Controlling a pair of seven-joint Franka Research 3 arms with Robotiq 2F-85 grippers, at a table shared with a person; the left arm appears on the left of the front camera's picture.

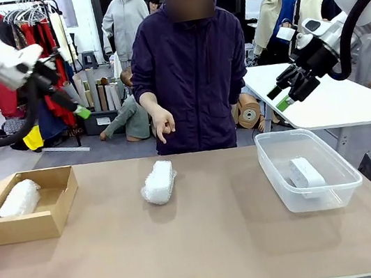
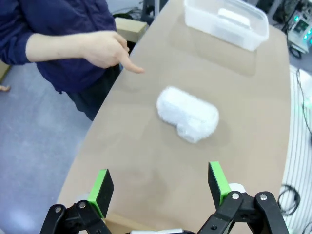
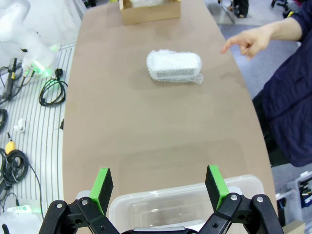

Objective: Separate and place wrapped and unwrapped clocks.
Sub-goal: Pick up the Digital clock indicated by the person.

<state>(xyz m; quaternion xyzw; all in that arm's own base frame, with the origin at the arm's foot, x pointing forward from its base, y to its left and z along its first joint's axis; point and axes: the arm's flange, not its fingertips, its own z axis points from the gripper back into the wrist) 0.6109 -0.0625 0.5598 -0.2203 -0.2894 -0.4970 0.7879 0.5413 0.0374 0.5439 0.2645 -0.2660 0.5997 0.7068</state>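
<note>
Garment workshop: clothes rack (image 1: 48, 27), fabric rolls (image 1: 96, 89), worktable (image 1: 335, 104).

Left end effector (image 2: 158, 176) and right end effector (image 3: 157, 174) aloft, jaws wide apart

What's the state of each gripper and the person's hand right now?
Left gripper: open, holding nothing.
Right gripper: open, holding nothing.
Person's hand: empty, index finger pointing.
</note>
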